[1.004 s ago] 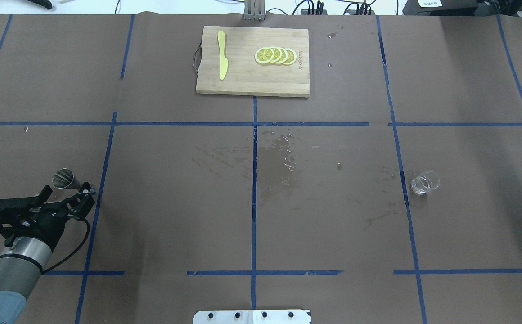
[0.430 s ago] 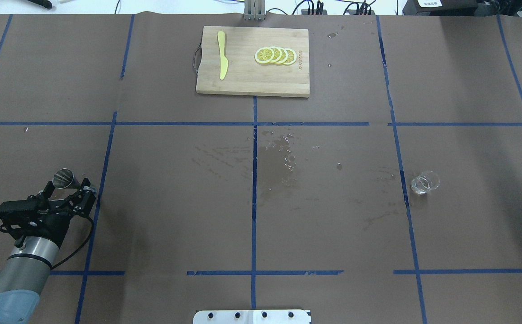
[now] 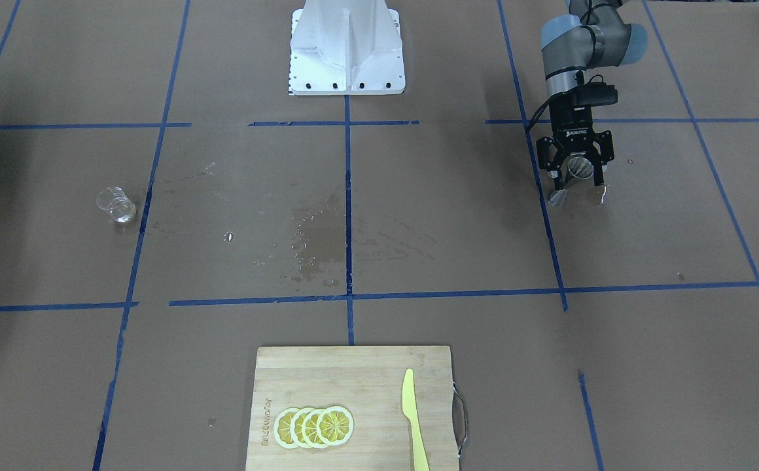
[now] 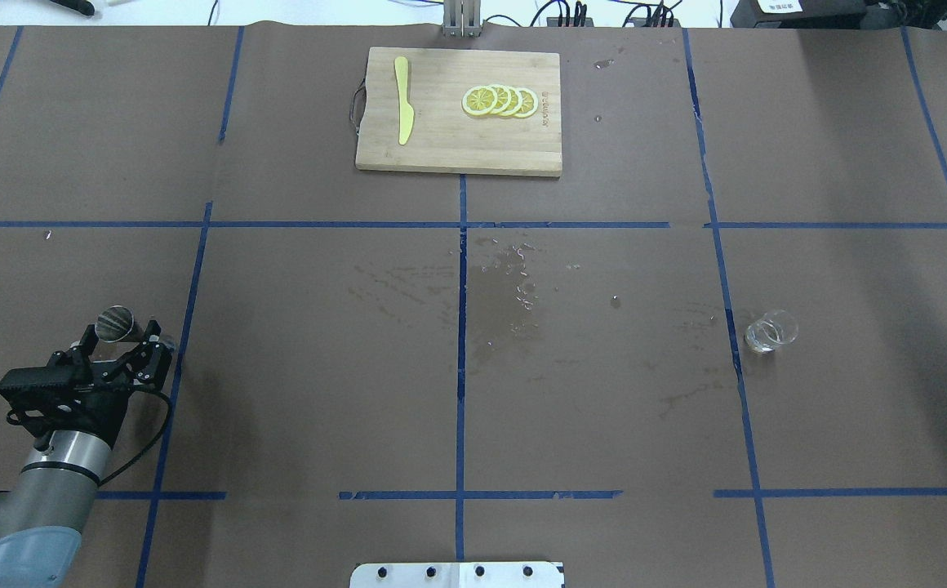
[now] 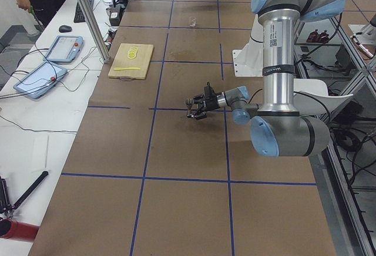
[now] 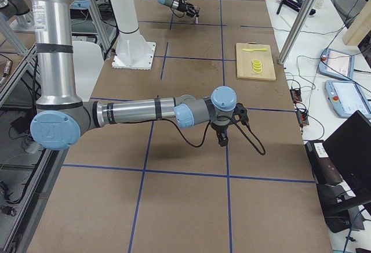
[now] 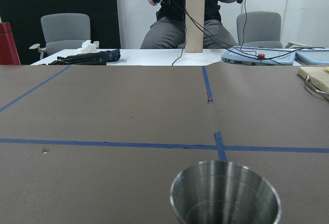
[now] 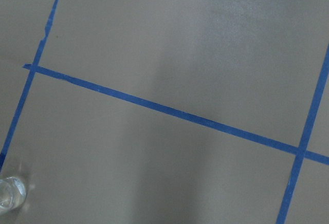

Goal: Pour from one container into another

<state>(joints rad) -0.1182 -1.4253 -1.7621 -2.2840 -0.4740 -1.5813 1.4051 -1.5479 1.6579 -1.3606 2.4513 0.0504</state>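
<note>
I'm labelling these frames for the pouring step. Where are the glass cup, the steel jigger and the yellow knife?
glass cup (image 4: 771, 331), overhead exterior view, on its clear side wall.
steel jigger (image 4: 115, 322), overhead exterior view, on its open top.
yellow knife (image 4: 402, 100), overhead exterior view, on its middle.

Robotics lab: tape-gridded table (image 4: 318, 392), teach pendants (image 5: 63, 49), seated operator (image 7: 167, 34).

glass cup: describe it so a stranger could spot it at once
In the overhead view, start at the wet patch mid-table and go right across the blue tape line. The glass cup stands alone just past it, the only clear thing; the jigger far left is steel.
</note>
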